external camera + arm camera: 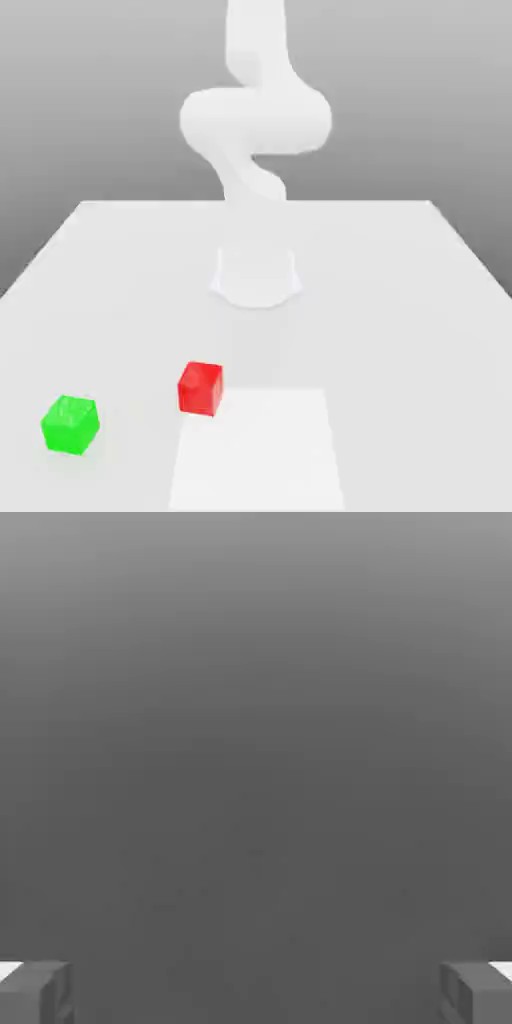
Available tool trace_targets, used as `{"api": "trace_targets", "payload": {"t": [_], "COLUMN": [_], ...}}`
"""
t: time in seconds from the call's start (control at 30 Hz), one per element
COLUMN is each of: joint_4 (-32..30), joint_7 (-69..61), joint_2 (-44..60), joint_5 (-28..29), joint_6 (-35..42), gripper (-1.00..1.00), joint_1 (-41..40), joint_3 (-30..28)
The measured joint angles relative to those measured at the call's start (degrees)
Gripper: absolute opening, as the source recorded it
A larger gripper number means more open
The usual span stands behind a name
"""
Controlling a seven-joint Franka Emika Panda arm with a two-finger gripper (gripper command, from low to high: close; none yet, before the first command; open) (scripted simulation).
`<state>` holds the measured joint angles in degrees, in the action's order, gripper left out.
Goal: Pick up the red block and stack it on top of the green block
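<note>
Since the red block (201, 389) looks rigid, prob. light, grip opp. side faces mid-ht; green block (70, 425) at its 8 o'clock, exterior view; your gripper (256, 994) is spread.

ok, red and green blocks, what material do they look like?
Red block: maybe plastic, semi-gloss, going by its uneven paler patches. Green block: similar, maybe plastic, lighter mottling on top. Painted wood not ruled out for either.

arm (256, 115) | exterior view | upper part cut off by top edge
</note>
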<state>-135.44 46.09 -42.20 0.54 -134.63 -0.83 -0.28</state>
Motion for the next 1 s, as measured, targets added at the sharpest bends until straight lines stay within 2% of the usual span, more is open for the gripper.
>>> {"api": "trace_targets", "payload": {"t": [0.4,0.57,0.67,0.8,0.83,1.0], "joint_4": [-20.8,-29.8,-30.7,-29.8,-29.6,-29.6], "joint_7": [0.8,-0.1,-2.1,-4.5,-4.7,-4.5], "joint_2": [21.6,34.1,43.1,51.8,52.9,52.9], "joint_5": [2.2,1.5,-1.2,-4.4,-4.7,-4.5], "joint_6": [-16.5,-25.8,-32.8,-40.2,-41.1,-41.1], "gripper": [0.00,0.00,0.00,0.00,-1.00,-1.00], "joint_1": [-4.7,-6.6,-6.7,-9.0,-9.5,-9.5], "joint_3": [-3.1,-5.0,-5.2,-1.9,-1.5,-1.4]}}
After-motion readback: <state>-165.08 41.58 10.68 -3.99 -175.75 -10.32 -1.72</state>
